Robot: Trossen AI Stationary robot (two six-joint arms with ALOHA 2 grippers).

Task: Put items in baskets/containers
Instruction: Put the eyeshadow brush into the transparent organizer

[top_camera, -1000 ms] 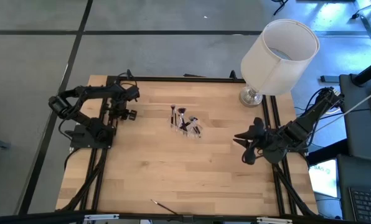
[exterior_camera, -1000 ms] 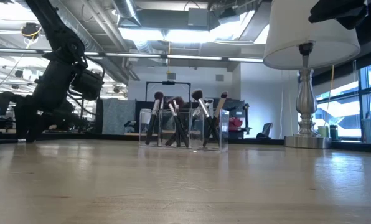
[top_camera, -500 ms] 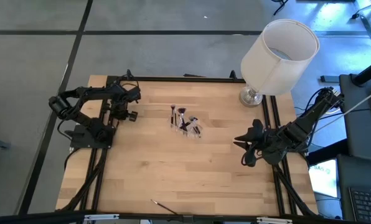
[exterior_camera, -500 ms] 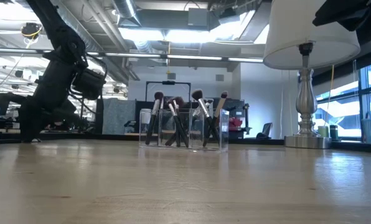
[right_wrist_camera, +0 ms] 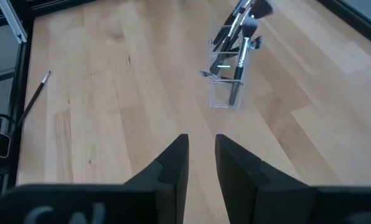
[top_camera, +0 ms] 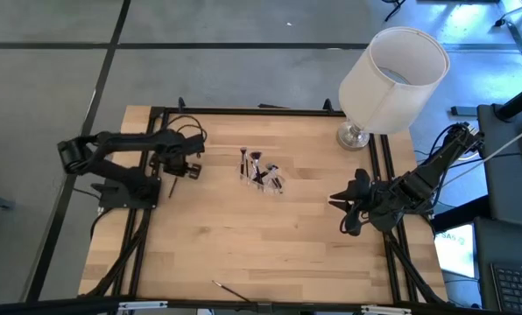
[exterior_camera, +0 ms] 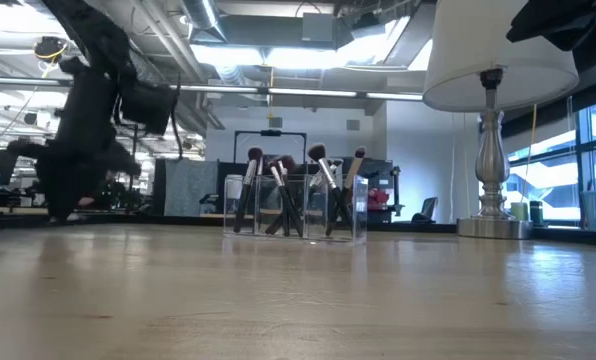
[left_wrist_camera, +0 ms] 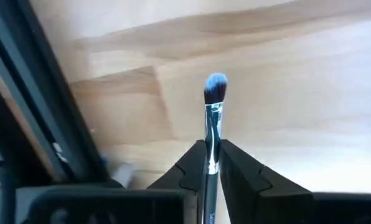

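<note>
Left gripper [left_wrist_camera: 211, 163] clenched on a thin makeup brush [left_wrist_camera: 213, 118] — dark handle nipped between both fingers, bristle tip jutting out over bare wooden table [top_camera: 243, 245]. Hangs near the table's left side, well apart from the clear holder [top_camera: 263, 172]. Holder standing mid-table, crowded with upright brushes [exterior_camera: 278, 190]. One more loose brush [top_camera: 232, 290] lying flat near the front edge. Right gripper [right_wrist_camera: 201, 155] waiting by the right edge, empty — fingers slightly parted, aimed toward the holder. White lamp [top_camera: 388, 79] at the far right corner.
</note>
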